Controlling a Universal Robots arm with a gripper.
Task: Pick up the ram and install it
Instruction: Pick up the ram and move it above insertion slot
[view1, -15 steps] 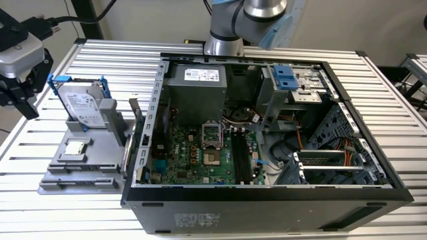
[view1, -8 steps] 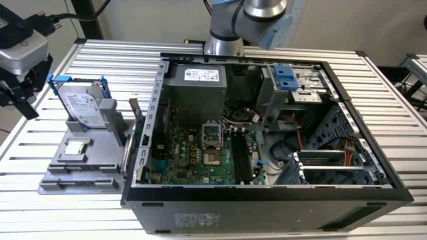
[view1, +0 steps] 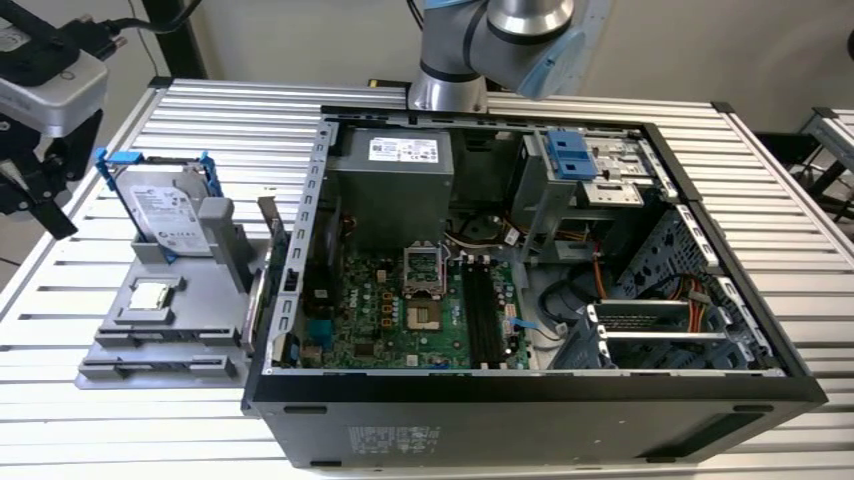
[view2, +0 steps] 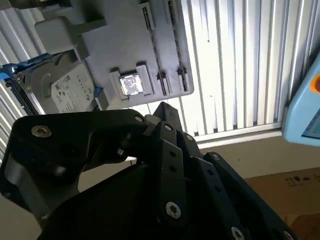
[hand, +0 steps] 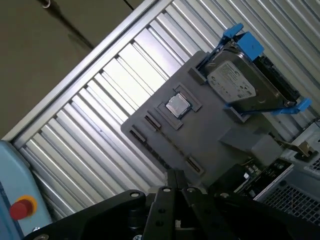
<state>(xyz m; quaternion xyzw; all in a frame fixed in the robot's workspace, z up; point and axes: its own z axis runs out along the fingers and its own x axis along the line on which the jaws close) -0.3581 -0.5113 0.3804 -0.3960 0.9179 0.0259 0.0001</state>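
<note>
The gripper has its two black fingers pressed together tip to tip with nothing pinched between them, as both wrist views show. In the exterior view it hangs at the far left, above the slatted metal table and just beside the hard drive. The drive is silver, stands upright in a blue frame, and carries a white printed label whose lines are too small to make out. It sits at the back of a grey fixture, and a square processor chip lies in a recess on the same fixture. The ram, in thin sticks, appears to stand on its edge in the slotted holders on the fixture, apart from the fingertips. In the exterior view it is in the long low holders at the fixture's front. The case lies open on its side. Inside it the green motherboard has long black slots towards the exterior view's right. The grey power supply behind it bears a white sticker. The arm rises behind the case. A pale blue pendant with a red button lies at the table's edge in the first wrist view.
</note>
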